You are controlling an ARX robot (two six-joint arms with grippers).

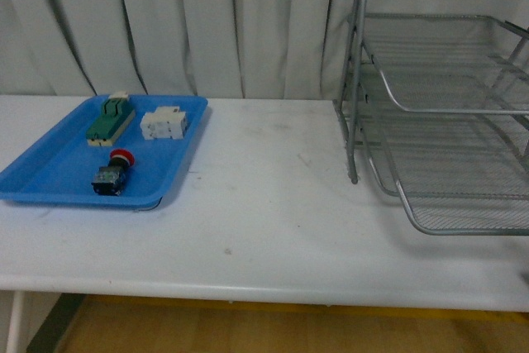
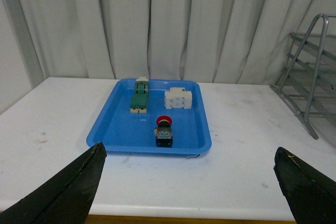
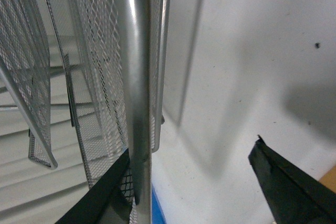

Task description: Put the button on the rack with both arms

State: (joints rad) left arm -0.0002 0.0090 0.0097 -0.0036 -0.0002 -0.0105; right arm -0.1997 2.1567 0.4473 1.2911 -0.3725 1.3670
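Button (image 1: 116,173): in blue tray (image 1: 50,181), well apart from rack (image 1: 356,80). Left end effector (image 2: 189,150): spread wide, empty; centre over black body, close squarely. Right end effector (image 3: 191,150): spread wide, empty, near rack.

Button (image 1: 113,173) lay near the front of the blue tray (image 1: 58,171), red cap pointing away from the camera. Behind it sat a green block (image 1: 110,120) and a white block (image 1: 163,124), side by side. Well apart, over on the right of the white surface (image 1: 273,212), stood the wire rack (image 1: 438,134).
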